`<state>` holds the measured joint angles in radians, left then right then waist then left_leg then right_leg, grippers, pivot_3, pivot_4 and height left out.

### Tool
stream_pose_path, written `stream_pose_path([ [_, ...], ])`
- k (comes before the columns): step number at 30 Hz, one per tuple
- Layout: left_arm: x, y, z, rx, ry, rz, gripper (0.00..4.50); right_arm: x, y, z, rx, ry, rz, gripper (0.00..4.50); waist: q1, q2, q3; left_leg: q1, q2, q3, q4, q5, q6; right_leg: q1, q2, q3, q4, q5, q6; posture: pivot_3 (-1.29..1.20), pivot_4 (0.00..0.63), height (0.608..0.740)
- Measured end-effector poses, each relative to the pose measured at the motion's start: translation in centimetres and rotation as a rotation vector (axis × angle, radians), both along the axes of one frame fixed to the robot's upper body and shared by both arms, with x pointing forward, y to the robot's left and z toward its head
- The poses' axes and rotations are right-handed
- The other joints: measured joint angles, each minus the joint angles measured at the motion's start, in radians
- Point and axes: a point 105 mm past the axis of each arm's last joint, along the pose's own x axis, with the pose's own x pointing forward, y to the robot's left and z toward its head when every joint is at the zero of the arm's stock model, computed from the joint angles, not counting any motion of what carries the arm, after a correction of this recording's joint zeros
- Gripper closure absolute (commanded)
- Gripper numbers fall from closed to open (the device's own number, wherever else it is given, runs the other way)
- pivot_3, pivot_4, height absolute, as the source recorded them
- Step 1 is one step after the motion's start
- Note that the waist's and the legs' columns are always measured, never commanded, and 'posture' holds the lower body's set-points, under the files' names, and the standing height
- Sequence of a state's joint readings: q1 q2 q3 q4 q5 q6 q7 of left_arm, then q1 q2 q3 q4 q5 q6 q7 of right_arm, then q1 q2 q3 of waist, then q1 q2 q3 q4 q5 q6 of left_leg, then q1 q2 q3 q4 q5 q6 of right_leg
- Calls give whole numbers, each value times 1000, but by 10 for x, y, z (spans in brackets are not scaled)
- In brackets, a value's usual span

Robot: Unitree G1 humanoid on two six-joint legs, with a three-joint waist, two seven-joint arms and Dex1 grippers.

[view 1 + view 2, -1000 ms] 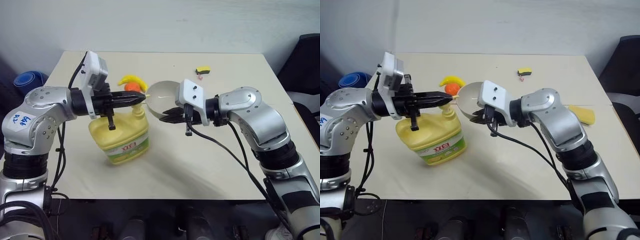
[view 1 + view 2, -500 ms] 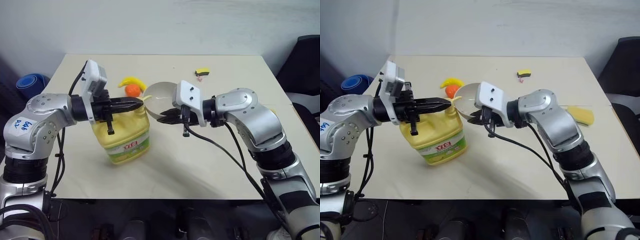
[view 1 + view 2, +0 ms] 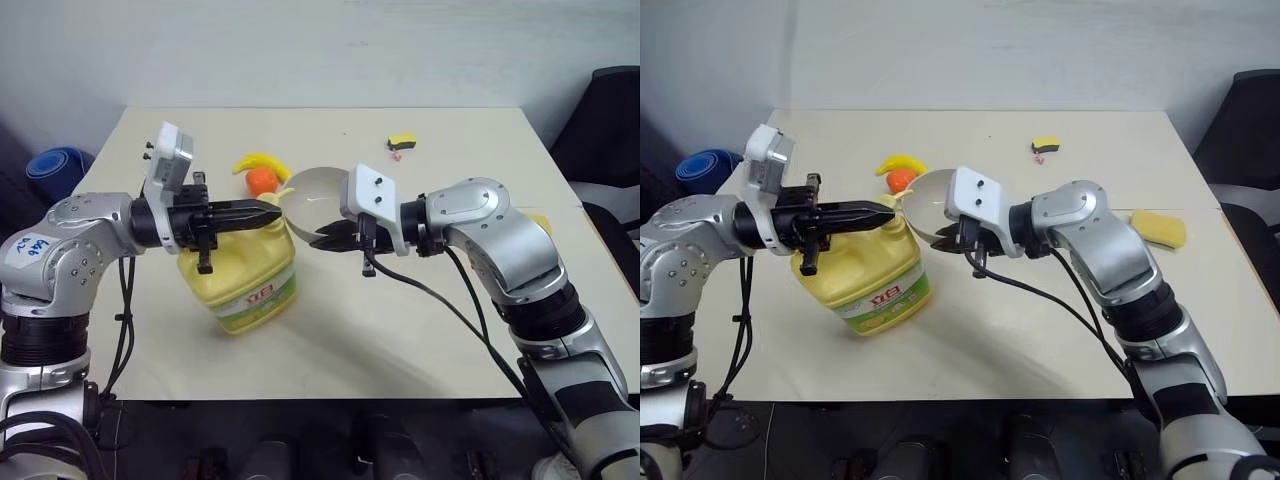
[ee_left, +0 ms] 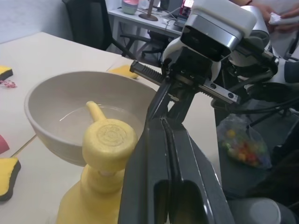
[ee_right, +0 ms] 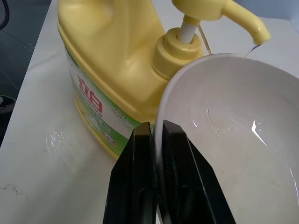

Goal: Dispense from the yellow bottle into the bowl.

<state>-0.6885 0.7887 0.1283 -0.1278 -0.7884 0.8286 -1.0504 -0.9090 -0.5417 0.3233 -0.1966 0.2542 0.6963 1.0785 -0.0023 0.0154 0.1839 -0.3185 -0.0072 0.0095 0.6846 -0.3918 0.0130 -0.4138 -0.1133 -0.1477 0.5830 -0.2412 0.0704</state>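
The yellow bottle [image 3: 243, 282] stands upright on the table, left of centre. Its pump head [image 4: 110, 136] is raised on its white stem, and the spout [image 5: 243, 21] reaches over the bowl [image 3: 315, 192]. A thin thread of liquid hangs from the spout, and a little clear liquid lies in the bowl [image 5: 243, 140]. My left gripper [image 3: 272, 211] is shut and level, its tips right beside the pump head. My right gripper [image 3: 321, 240] is shut on the bowl's near rim, holding the bowl lifted against the bottle's neck.
A banana [image 3: 262, 161] and a small orange thing [image 3: 262, 180] lie just behind the bottle. A small yellow-and-black piece [image 3: 402, 141] lies far back. A yellow sponge [image 3: 1158, 228] sits at the right edge. Bare table [image 3: 400, 330] lies in front. A black chair [image 3: 610, 120] stands to the right.
My left wrist has rolled, tipping its camera back, and its shut fingers have shifted slightly at the pump head. The right gripper keeps the bowl where it was.
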Motion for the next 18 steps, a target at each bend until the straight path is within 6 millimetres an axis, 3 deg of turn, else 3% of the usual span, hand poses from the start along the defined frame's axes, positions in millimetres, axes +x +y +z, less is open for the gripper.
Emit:
stream_pose_path([
  [6, 13, 4, 17, -10, -65, 60, 4476, 0, 1, 0, -2, -10, 2, 4500, 0, -4, 3, -1, 0, 0, 0, 0, 0, 0, 0, 0, 0, 0, 0, 0, 150, 740],
  [18, 21, 5, 12, 11, -81, 127, 4476, 2, 2, 2, -2, -36, 5, 4500, 0, -5, 4, -1, 0, 0, 0, 0, 0, 0, 0, 0, 0, 0, 0, 0, 150, 740],
])
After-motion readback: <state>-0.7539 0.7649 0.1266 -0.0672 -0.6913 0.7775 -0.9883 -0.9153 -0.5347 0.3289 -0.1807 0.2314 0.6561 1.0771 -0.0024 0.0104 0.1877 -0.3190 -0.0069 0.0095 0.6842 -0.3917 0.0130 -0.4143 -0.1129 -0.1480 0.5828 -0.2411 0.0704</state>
